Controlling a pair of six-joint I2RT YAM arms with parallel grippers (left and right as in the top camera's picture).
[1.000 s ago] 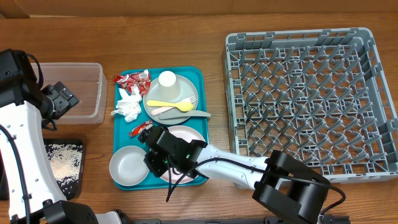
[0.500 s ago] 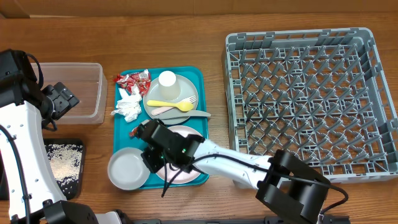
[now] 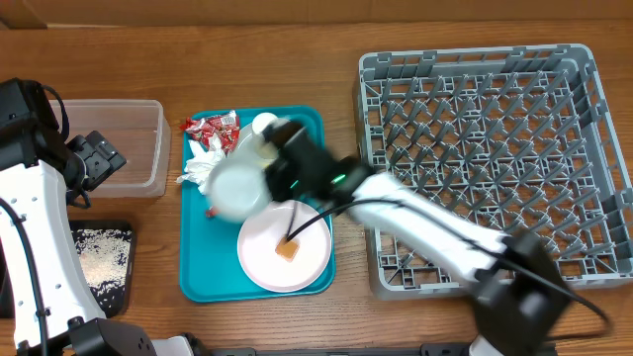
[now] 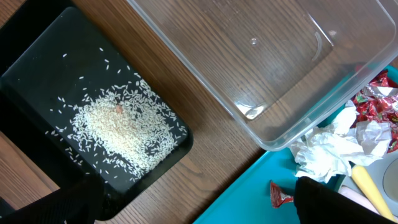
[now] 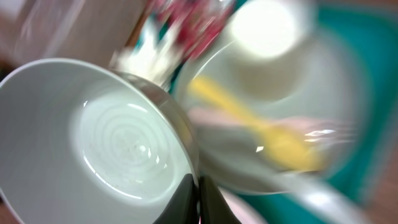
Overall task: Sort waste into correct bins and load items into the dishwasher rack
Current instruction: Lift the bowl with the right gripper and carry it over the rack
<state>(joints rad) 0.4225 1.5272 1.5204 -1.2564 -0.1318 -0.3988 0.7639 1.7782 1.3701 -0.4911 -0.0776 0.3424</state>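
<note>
My right gripper [image 3: 269,182] is shut on the rim of the small whitish bowl [image 3: 235,190] and holds it tilted above the teal tray; in the right wrist view the jaws [image 5: 198,194] pinch the bowl's [image 5: 99,137] edge. The pale pink plate [image 3: 285,247] carries an orange cube [image 3: 288,249]. Red wrappers [image 3: 210,127], the napkin [image 3: 203,163] and the white cup [image 3: 265,124] lie behind. The grey plate [image 5: 298,87] holds yellow cutlery [image 5: 249,118]. My left gripper [image 4: 199,214] is open and empty, above the table between the clear tub [image 4: 261,56] and the black tray [image 4: 37,81] of rice [image 4: 118,130].
The grey dishwasher rack [image 3: 495,158] stands at the right, with nothing in it. The teal tray [image 3: 198,272] lies mid-table. The clear tub [image 3: 124,143] sits at the left with the black tray [image 3: 99,262] in front of it. One red wrapper [image 4: 280,194] lies on the teal tray's left part.
My right gripper has lifted the bowl from the tray's front left and swung it back and up. The pink plate with the orange cube now shows. The left arm has not moved.
</note>
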